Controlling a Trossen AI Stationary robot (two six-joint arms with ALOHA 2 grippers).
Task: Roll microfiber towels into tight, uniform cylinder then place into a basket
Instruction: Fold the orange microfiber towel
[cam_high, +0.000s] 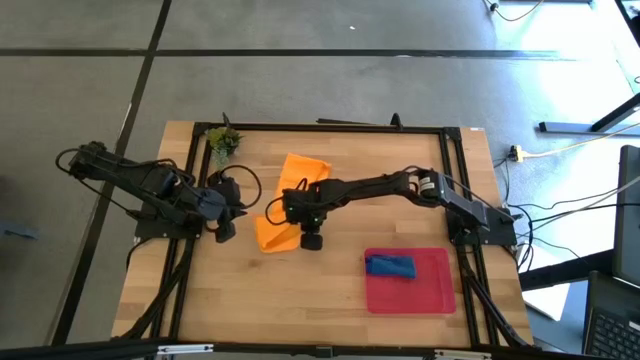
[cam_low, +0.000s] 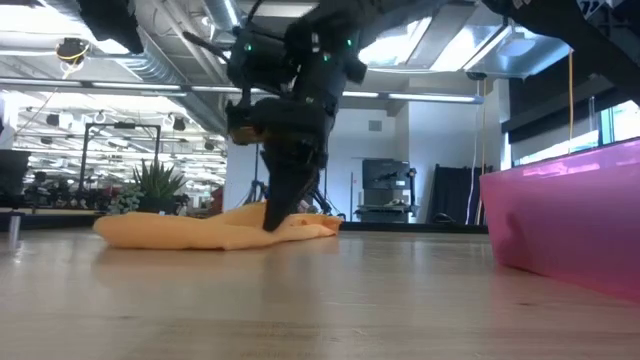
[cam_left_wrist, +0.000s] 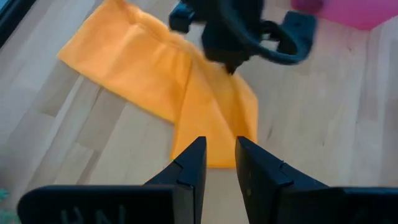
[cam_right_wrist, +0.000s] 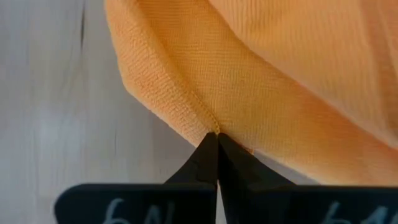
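The right gripper (cam_right_wrist: 217, 140) pinches the orange towel's (cam_high: 290, 200) hem at mid-frame, likely so it can start rolling. The left gripper (cam_left_wrist: 220, 163) waits left of it, fingers slightly apart. The blue towel (cam_high: 390, 265) already lies in the red basket (cam_high: 432, 290), lower right.

towels: 2 – 1 orange towel (cam_high: 288, 200) flat on table, 1 blue towel (cam_high: 390, 265) in tray | red tray (cam_high: 410, 290): 1 | arms: 2 – left gripper (cam_high: 228, 205), right gripper (cam_high: 296, 222) | small green plant (cam_high: 223, 142): 1, maybe artificial, too small to tell | table (cam_high: 330, 300): 1
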